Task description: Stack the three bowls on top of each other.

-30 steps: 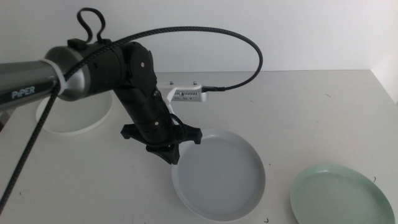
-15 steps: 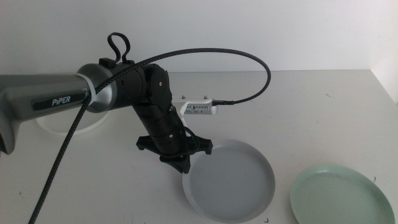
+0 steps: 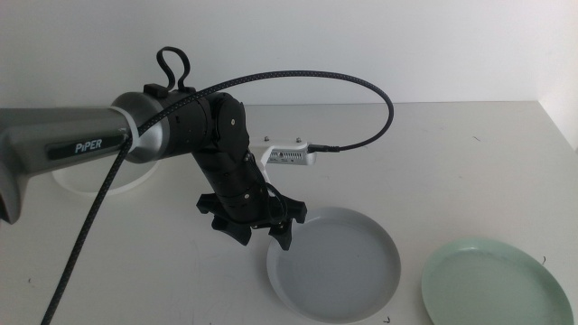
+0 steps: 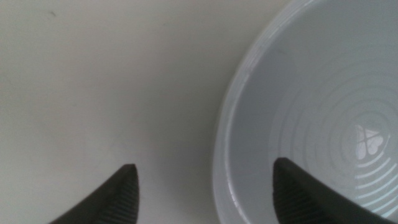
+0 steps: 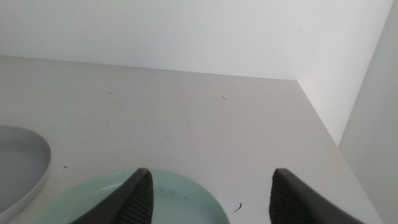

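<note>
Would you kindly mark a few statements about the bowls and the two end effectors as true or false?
1. The left end effector is open, straddling the rim of the grey-blue bowl. True.
2. The mint green bowl is stacked inside the grey-blue bowl. False: it sits apart on the table, to that bowl's right in the middle view.
3. The white bowl lies behind the left arm, partly hidden. True.
4. The right end effector is shut on the mint green bowl. False: it is open above that bowl's near part, holding nothing.
5. All three bowls are already stacked. False: each sits separately.
</note>
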Robot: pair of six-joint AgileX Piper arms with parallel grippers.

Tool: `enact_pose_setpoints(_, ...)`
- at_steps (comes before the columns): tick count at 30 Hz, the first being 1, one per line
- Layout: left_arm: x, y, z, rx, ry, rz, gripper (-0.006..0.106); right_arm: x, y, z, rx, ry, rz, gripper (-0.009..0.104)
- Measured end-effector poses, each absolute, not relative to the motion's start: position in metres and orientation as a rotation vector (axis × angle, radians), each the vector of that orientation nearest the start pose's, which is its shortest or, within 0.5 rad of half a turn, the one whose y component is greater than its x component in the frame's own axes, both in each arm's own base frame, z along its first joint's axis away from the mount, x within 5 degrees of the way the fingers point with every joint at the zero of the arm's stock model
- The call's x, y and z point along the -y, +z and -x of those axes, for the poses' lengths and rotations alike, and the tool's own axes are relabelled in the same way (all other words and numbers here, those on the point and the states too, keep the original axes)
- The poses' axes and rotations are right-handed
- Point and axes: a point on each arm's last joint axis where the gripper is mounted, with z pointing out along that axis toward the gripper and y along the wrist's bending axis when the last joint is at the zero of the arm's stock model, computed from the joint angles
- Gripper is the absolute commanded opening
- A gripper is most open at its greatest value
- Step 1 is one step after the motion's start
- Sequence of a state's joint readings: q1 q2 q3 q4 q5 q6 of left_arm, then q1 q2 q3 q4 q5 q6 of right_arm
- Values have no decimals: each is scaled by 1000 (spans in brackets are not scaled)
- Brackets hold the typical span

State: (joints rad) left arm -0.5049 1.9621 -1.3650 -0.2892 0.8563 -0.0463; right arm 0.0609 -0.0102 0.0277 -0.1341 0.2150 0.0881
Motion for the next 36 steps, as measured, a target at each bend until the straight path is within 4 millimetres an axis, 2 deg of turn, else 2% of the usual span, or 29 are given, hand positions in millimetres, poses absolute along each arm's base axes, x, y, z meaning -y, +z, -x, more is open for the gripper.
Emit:
enact_pose_setpoints(2,205,181,-335,-2942,-417,-446,94,-1,185,-56,-1713,-11,68,48)
enact_pose_setpoints(6,199,198,-336,-2898,-421,-484,99,-1,185,-56,-1713,-11,68,48)
enact_pose_setpoints(9,191,221,-336,-2843,-425,-525,99,-1,185,-56,-1713,-11,68,48)
enact_pose_setpoints(15,165,272,-327,-2759,-430,-491,99,-1,185,-56,-1713,-11,68,48)
enact_pose_setpoints(21,135,321,-306,-2682,-375,-463,99,-1,185,-56,-1713,-11,68,48)
enact_pose_setpoints(29,83,371,-278,-2591,-146,-231,99,-1,185,-56,-1713,-11,68,48)
enact_pose_setpoints(36,45,394,-256,-2561,96,-108,99,-1,185,-56,-1713,-11,68,48)
